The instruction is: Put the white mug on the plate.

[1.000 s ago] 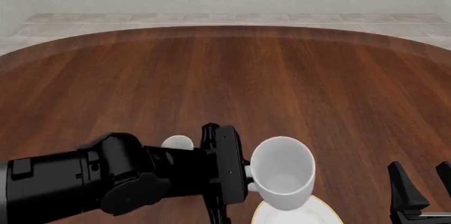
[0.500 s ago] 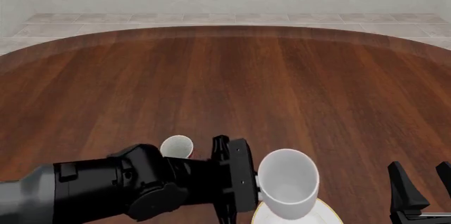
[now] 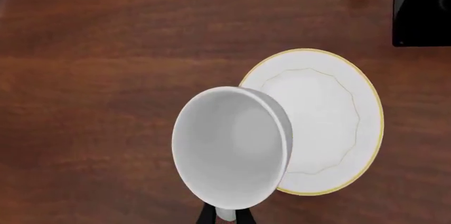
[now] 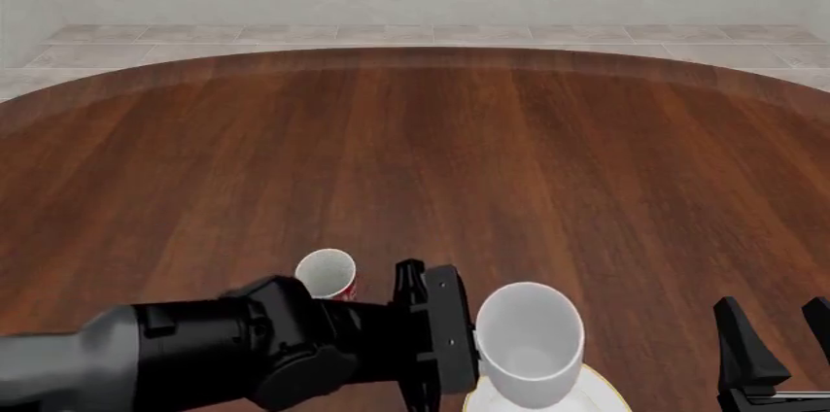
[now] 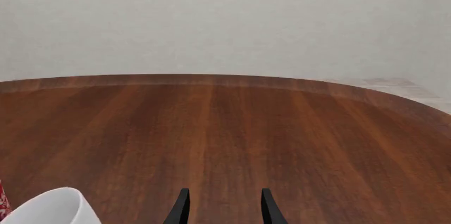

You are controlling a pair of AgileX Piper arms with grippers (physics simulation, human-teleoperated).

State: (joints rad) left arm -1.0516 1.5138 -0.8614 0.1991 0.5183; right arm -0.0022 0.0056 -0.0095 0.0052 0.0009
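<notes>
- The left gripper [image 4: 457,339] comes in from the left near the table's close edge and is clamped on the white mug [image 4: 528,342], which sits directly to the right of the gripper's black body in the front view.
- In the left wrist view the white mug [image 3: 229,147] fills the centre with its open mouth facing the camera; only the dark finger tips [image 3: 206,216] show beneath it, pinching a small white part that is probably the handle, though the view is too cramped to be sure.
- The mug hangs over the plate [image 4: 600,393], overlapping the plate's left side as the front view shows it; whether its base touches the plate I cannot tell.
- From the left wrist view the plate [image 3: 331,123] lies flat on the wooden table [image 3: 99,76], its gold rim showing past the mug.
- A red paper cup [image 4: 327,274] stands on the table behind the left arm, away from the plate.
- The right gripper [image 4: 776,342] rests at the lower right of the front view, apart from the mug and plate; in its own wrist view its two fingers [image 5: 181,209] stand parted with nothing between them.
</notes>
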